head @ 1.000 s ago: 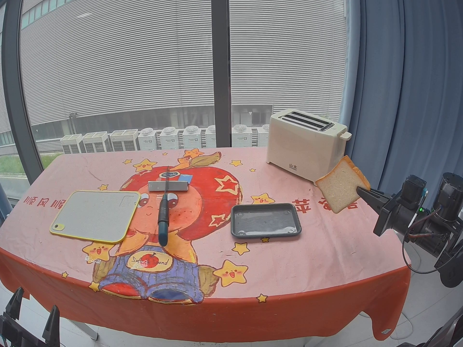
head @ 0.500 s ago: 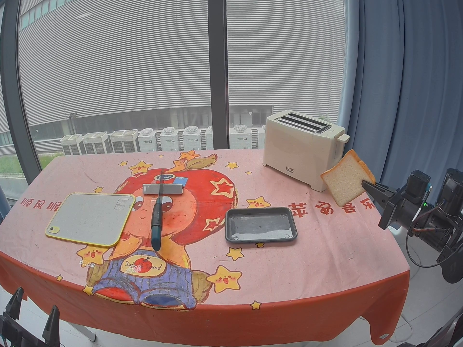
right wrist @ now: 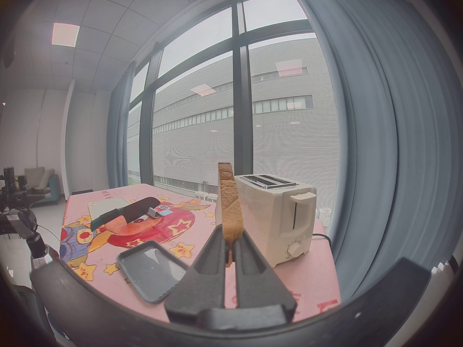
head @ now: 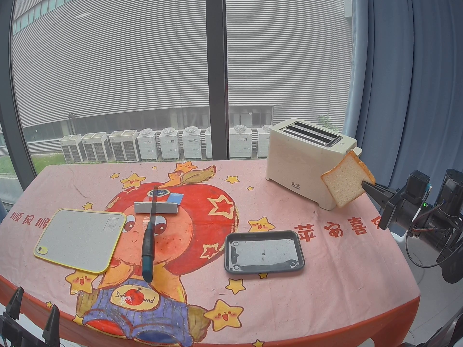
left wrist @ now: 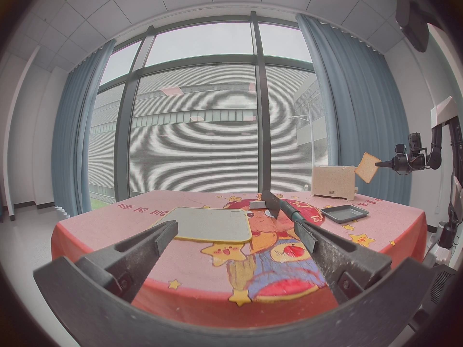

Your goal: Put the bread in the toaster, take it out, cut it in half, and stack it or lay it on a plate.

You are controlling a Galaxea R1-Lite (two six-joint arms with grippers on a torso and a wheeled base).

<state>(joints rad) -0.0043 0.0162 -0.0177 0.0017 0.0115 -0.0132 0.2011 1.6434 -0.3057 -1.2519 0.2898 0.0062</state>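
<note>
A slice of bread (head: 346, 179) hangs upright in the air at the table's right side, beside the toaster's lever end. My right gripper (head: 367, 186) is shut on its right corner, and the bread (right wrist: 228, 206) stands edge-on between the fingers. The cream two-slot toaster (head: 304, 159) stands at the back right with both slots bare. A dark rectangular plate (head: 264, 252) lies in front of it. A knife (head: 149, 237) with a dark blue handle lies left of centre. My left gripper (left wrist: 231, 227) hangs open off the table's front left corner.
A grey cutting board (head: 78, 232) with a yellow rim lies at the left. A small grey holder (head: 156, 207) sits under the knife's blade. Blue curtains (head: 415, 83) hang close behind the right arm. The tablecloth between plate and front edge is bare.
The bread is still in my right gripper and sits level with the toaster's upper side. The head camera has shifted, so the whole table sits lower in view.
</note>
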